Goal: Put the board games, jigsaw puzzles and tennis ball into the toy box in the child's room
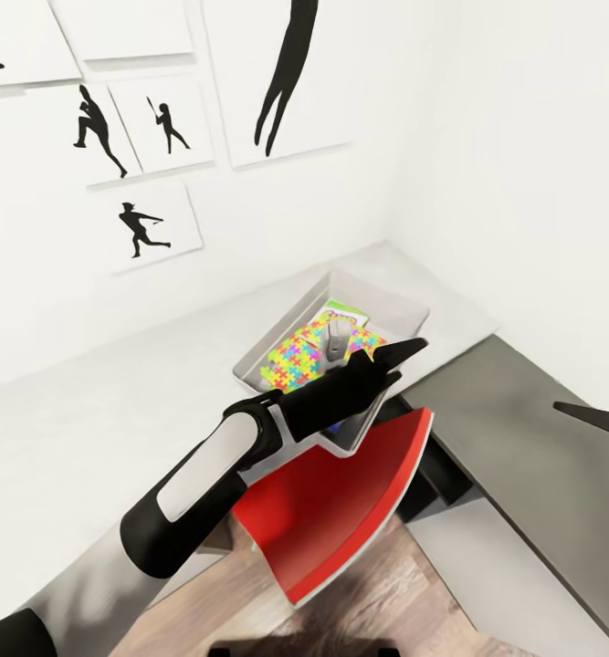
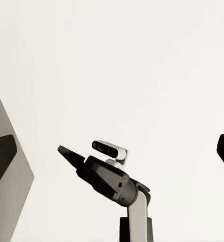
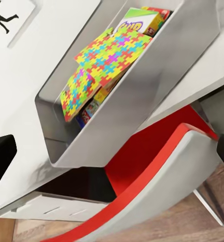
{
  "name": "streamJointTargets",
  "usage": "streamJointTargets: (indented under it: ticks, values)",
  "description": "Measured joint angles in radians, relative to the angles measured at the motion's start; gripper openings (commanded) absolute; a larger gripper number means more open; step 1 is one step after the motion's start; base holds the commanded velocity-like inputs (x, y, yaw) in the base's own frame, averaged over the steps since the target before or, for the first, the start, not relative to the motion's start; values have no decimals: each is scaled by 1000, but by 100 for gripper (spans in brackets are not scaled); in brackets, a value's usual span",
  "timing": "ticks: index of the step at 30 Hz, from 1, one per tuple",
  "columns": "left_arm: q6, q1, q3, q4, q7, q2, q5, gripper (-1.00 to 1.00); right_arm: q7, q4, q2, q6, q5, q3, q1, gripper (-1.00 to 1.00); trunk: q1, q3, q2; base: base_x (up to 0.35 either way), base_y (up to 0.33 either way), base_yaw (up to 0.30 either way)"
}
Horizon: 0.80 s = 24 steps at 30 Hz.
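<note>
Below the left gripper [image 1: 412, 350], jigsaw puzzles [image 1: 297, 361] fill the toy box [image 1: 391, 310] above a red chair [image 1: 341, 502]. Its fingers spread, holding nothing; the right gripper's [image 1: 582, 414] state I cannot tell.

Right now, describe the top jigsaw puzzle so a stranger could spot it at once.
Find the white table against the picture wall, then the grey toy box at its corner end. On top inside lies the jigsaw puzzle, a flat box printed with bright interlocking pieces, above a second one tilted below.
</note>
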Motion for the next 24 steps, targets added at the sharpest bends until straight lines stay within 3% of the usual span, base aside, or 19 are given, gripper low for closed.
streamJointTargets:
  ticks: [24]
  values:
    - [0, 4, 6, 0, -5, 1, -1, 100, -1, 0, -1, 0, 2, 1, -1, 100, 0, 38, 0, -1, 0, -131]
